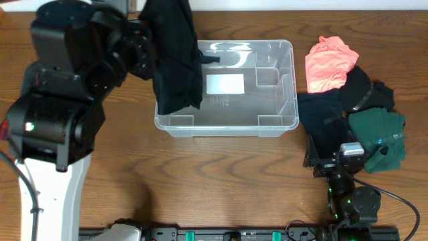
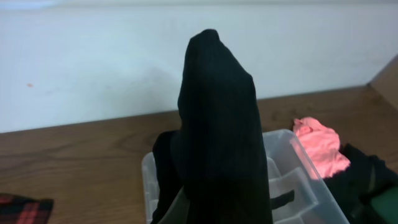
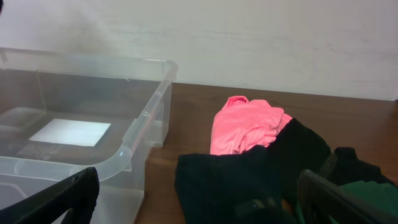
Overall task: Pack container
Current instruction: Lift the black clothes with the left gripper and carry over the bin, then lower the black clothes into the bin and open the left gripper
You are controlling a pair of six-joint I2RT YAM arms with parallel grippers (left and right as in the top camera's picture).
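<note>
The left hand [image 1: 152,40] is closed on a black garment [image 1: 175,60]. Its fingers are buried in the fabric, so the exact pinch point cannot be seen, but it appears to be near the top fold. The garment hangs limp from the hand in a long drape. Directly under it, the lower end of the cloth reaches into the near end of the container [image 1: 274,124] and spills a little over the rim there.

The container sits upright on the wooden counter [image 1: 200,181] and stretches away from the left hand toward the right hand. Apart from the hanging cloth, it looks empty, with a white label [image 1: 225,84] showing on its base.

The right hand [image 3: 198,186] is low over the counter with its fingers spread wide and nothing between them. Just ahead of it lies a heap of dark cloth [image 1: 334,110]. A pink garment [image 1: 329,63] lies beyond that, and a green garment [image 1: 378,137] lies to the outer side. The container's end wall is just to the hand's inner side.

The container is probably light, with thin, stiff walls that flex a little. Its smooth plastic is likely to slide on the wood if nudged. The rim is the best place to grip it, ideally at a short end or near a corner, where the moulding is stiffer.
</note>
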